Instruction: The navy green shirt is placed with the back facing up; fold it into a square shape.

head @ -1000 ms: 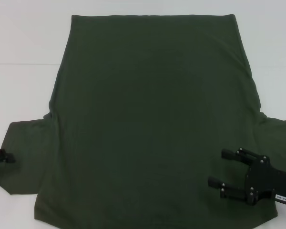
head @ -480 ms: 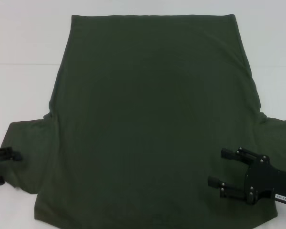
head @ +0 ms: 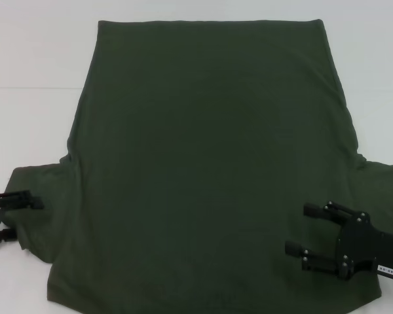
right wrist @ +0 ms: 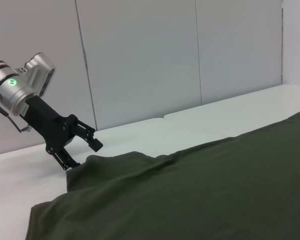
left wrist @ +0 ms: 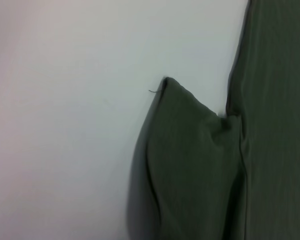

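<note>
— Where do we see the shirt [head: 209, 163]?
— Spread flat on the white tabletop [head: 33, 59]. Our left tool [head: 16, 216] sits at the shirt's left sleeve edge, fingers apart around the hem.
— And the right tool [head: 301, 229]?
— Over the shirt's near right corner, its fingers spread apart, holding nothing.

You're looking at a bare test room, more lab than home. The plain white worktop [head: 33, 52] runs edge to edge with a thin seam across it, and behind it stand flat pale grey wall panels [right wrist: 140, 60] split by straight vertical joints.
</note>
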Robot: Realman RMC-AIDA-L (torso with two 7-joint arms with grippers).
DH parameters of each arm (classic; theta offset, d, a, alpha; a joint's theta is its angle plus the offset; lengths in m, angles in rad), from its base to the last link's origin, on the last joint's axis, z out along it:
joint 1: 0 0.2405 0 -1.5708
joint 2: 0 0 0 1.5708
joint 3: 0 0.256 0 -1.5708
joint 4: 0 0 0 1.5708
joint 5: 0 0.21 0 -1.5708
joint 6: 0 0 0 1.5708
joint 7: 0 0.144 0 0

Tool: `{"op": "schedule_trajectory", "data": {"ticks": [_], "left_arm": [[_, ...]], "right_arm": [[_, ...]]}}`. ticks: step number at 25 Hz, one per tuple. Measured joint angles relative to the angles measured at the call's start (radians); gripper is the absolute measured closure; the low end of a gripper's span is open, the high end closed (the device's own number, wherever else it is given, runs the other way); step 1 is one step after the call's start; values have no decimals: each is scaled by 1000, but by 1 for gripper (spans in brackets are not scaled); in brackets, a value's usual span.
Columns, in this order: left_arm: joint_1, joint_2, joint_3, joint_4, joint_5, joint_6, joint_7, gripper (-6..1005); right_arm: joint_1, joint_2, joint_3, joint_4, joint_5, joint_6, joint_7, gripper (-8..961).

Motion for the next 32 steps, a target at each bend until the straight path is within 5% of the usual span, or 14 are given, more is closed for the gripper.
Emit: {"op": "schedule_trajectory", "data": {"ticks": [16, 32], "left_arm": [[-19, 5, 109, 12, 9, -22, -15, 155], [-22, 1, 156, 17, 11, -40, -20, 623]], "right_arm": [[2, 2, 0, 0, 2, 0, 0, 67], [0, 2, 0, 0, 1, -7, 0, 67]]}}
